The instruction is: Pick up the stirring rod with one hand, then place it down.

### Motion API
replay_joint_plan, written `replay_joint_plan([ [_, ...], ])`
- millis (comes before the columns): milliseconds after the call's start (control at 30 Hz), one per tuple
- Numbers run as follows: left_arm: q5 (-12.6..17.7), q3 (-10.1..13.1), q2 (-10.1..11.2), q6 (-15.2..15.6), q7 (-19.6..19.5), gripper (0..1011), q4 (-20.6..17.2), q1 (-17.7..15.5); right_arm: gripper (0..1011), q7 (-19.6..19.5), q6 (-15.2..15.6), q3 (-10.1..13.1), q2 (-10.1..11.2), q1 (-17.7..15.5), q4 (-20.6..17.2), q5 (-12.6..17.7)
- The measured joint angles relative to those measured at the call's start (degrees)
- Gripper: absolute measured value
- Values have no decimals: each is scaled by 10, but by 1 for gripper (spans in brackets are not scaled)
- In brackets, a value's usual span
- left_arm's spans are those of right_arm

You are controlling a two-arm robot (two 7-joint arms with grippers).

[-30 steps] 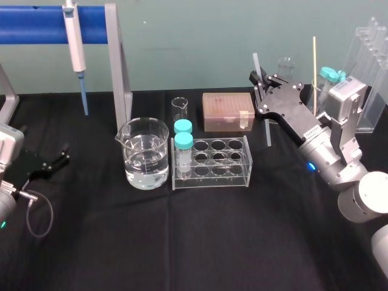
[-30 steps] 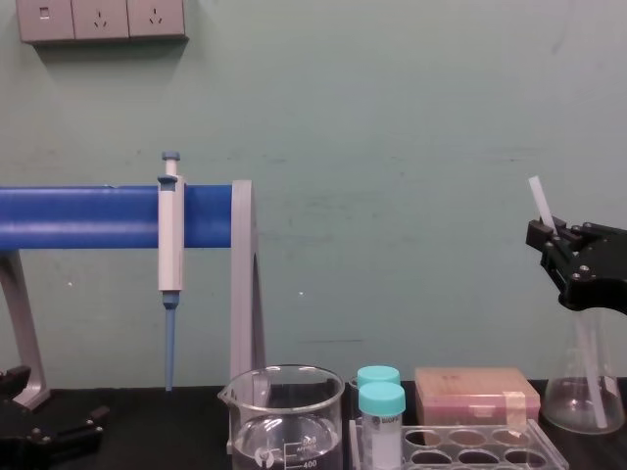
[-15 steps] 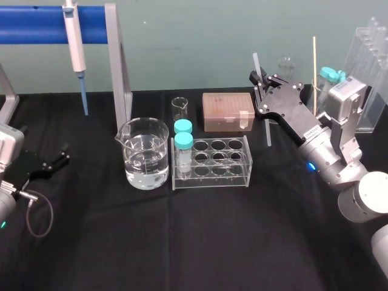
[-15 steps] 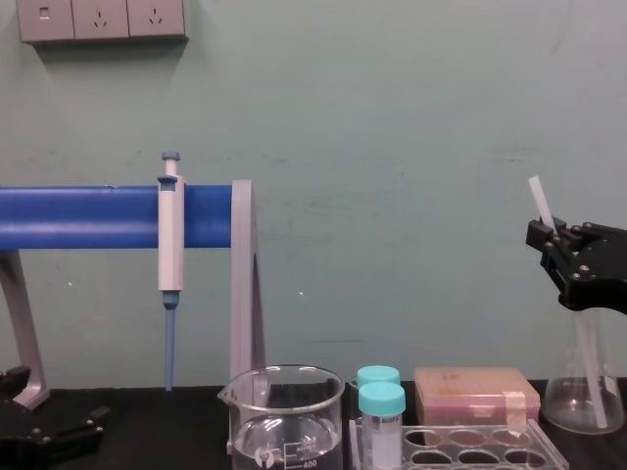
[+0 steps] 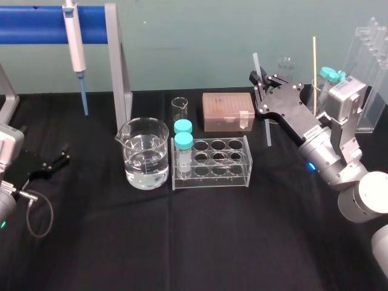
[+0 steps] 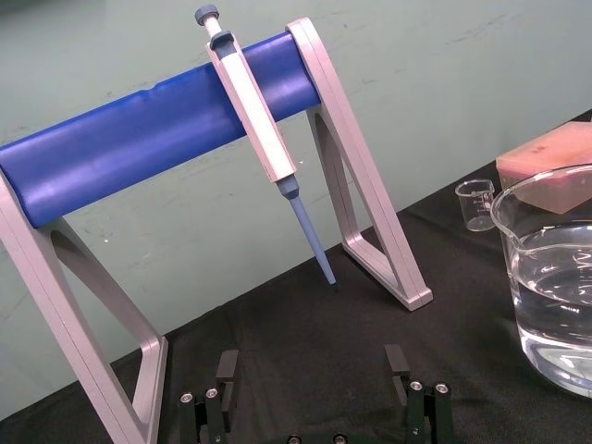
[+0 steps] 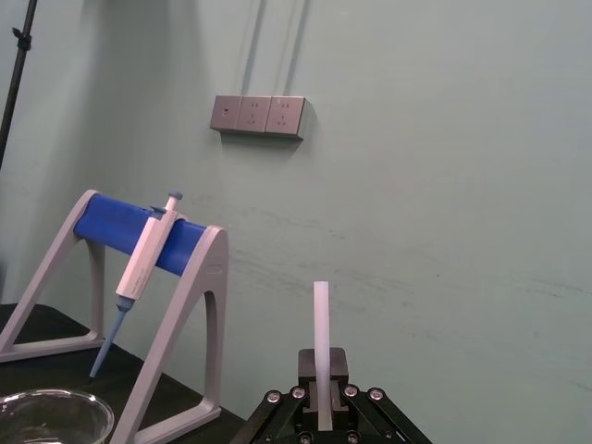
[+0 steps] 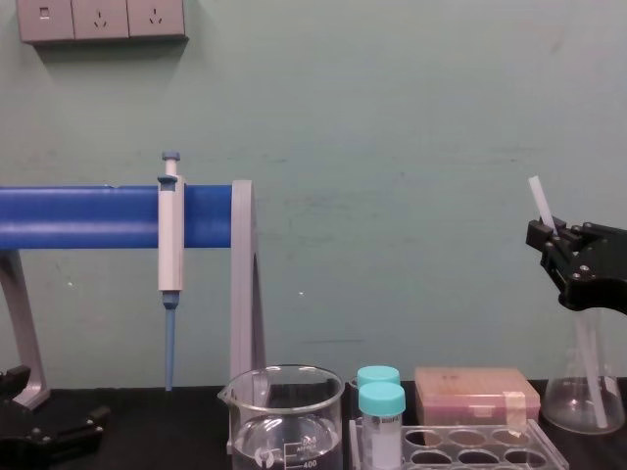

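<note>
The stirring rod (image 5: 267, 132) stands nearly upright at the right of the head view, pinched well above its middle by the right pincer (image 5: 262, 82). Its top pokes up past the black fingers. Its lower end hangs down over the black counter (image 5: 182, 230), just right of the pinkish box (image 5: 228, 111). Whether that end touches the cloth cannot be told.

In the chest view the rod (image 8: 540, 201) leans with its top toward the left of the frame. The right pincer (image 8: 554, 238) is closed narrowly on it at the right edge, and the lower length of the rod crosses the glass flask (image 8: 563, 401) at lower right. The right wrist view shows the rod (image 7: 321, 333) rising straight out between the clamped fingers of that pincer (image 7: 322, 370), against the green wall.

In front of the box and to its left, at the middle of the head view, are a clear tube rack (image 5: 212, 160) holding two teal-capped tubes (image 5: 183, 142), a small beaker (image 5: 180, 108) behind them, and a large beaker (image 5: 145, 154) part filled with water.

At upper left a white pipette (image 5: 74, 42) with a blue tip hangs from a blue bar stand (image 5: 36, 33).

The left pincer (image 5: 62, 154) rests low at the left edge, well apart from the rod. Its fingers (image 6: 227, 365) are spread wide with nothing between them.
</note>
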Motion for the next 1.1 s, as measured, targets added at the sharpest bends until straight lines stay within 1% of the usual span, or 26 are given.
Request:
replay_joint_plan([
  [967,0,0,0,0,0,1000,0,0,67,0,0,0,0,0,0,0],
  [1100,0,0,0,0,0,1000,0,0,68,2,1,2,-3,0,0,-3],
])
